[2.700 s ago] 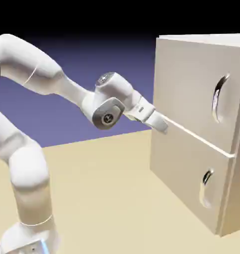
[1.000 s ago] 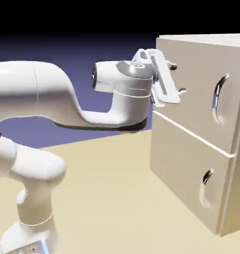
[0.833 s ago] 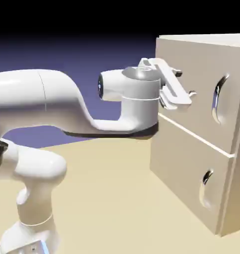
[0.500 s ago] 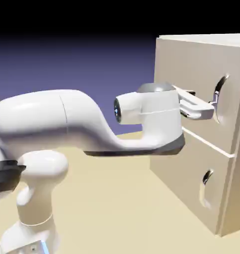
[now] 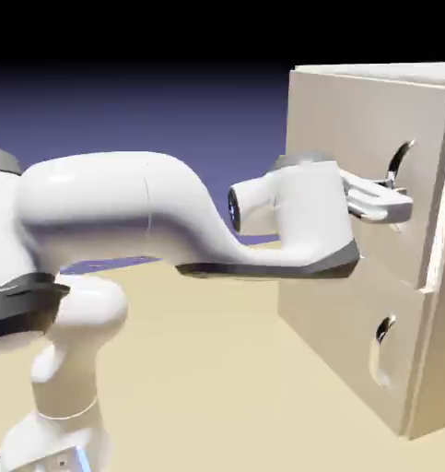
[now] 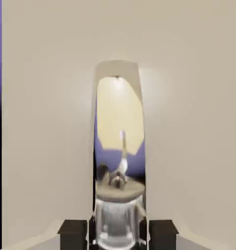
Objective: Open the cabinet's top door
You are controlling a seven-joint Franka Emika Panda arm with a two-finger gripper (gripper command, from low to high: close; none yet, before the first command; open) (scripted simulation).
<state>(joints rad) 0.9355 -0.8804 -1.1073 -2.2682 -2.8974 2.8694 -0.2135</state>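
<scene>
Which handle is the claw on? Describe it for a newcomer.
On the beige cabinet, find the larger upper door. Its tall, curved silver handle is the one in the claw, unlike the smaller handle below.

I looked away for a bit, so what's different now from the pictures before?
The robot's hand moved toward the exterior view's right and closed on the top door's silver handle. The top door has come slightly open. The bottom door stayed shut.
</scene>
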